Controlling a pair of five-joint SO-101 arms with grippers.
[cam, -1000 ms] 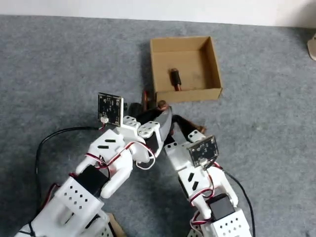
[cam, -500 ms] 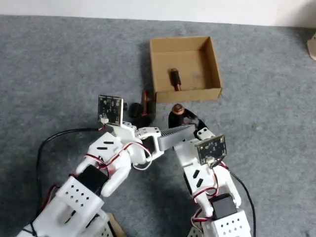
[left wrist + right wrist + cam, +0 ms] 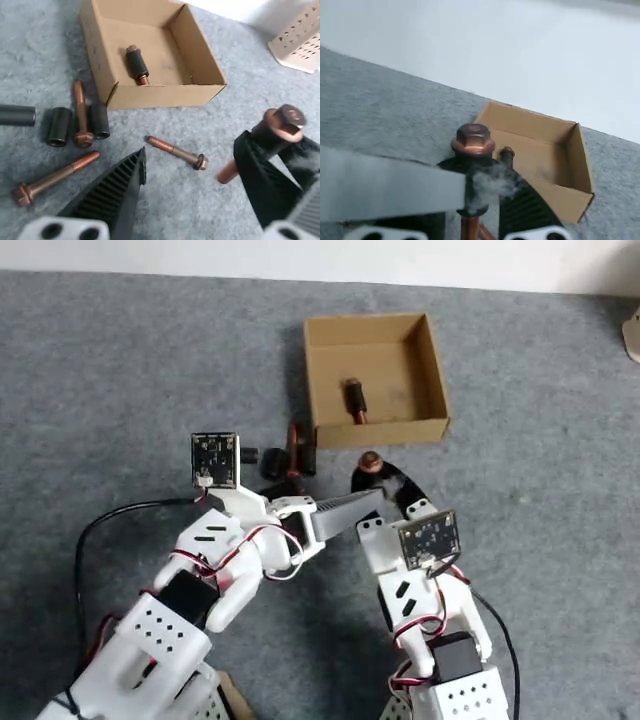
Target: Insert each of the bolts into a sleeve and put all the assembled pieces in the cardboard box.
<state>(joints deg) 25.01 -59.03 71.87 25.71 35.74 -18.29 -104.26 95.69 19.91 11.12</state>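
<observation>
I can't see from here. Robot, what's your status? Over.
Left gripper open, empty. Right gripper shut on a bolt, short of the box. Left gripper close alongside.

Coppery metal bolts (image 3: 175, 151) (carpet (image 3: 120, 370) fuzzy).

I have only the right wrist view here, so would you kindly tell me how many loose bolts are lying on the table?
Observer: Three loose bolts lie outside the cardboard box, near one of its corners.
Operator: Thank you. How many empty sleeves are out there with them?
Observer: Three dark sleeves lie among those bolts, none with a bolt in it.
Operator: And is the left gripper holding anything?
Observer: No, the left gripper is open and holds nothing.
</observation>
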